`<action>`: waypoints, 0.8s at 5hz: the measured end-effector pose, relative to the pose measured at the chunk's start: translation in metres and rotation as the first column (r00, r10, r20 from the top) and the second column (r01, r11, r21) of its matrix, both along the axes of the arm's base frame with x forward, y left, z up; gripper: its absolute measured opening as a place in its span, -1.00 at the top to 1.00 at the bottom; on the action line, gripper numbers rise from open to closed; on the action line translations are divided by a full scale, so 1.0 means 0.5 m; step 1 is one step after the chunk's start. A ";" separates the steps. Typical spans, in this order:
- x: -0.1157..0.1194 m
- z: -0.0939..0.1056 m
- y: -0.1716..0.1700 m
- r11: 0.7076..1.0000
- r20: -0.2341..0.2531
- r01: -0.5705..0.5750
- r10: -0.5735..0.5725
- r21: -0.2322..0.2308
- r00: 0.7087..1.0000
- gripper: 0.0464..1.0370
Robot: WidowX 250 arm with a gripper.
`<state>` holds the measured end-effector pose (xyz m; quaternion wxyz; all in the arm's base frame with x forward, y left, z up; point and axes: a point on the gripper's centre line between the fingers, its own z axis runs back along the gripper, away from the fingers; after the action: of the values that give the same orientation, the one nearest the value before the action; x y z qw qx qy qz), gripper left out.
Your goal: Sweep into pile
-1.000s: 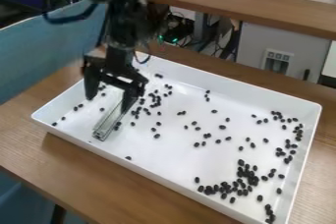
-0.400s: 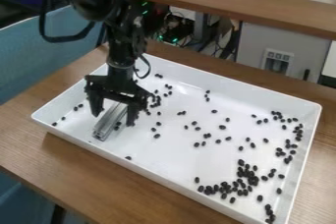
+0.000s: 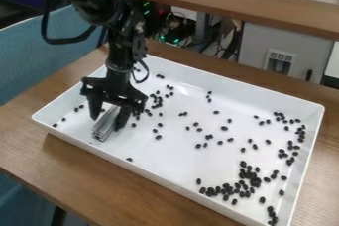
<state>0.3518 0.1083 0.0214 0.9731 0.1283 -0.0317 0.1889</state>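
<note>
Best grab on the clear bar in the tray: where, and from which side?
I'd grip the bar near mid-length, across its narrow width, coming down from above with one finger of the claw on each long side. It lies lengthwise on the tray floor, long and slim, so its width is the easy span, and both long sides stand away from the walls.

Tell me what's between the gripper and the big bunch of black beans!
In the camera view, loose black beans lie scattered on the white tray between the gripper and the big bunch.
</note>
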 end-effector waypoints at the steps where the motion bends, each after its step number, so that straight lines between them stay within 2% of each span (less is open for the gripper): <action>1: -0.002 0.000 -0.005 1.000 0.002 -0.006 0.006 -0.011 1.000 0.27; 2: -0.009 0.026 -0.026 0.999 0.000 0.022 -0.022 -0.033 1.000 0.33; 3: -0.005 0.074 -0.061 0.993 0.042 0.091 -0.088 -0.075 0.995 0.33; 4: -0.009 0.098 -0.103 0.981 0.073 0.169 -0.163 -0.099 0.984 0.33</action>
<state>0.3475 0.0565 0.0706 0.9893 0.0677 -0.0635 0.1126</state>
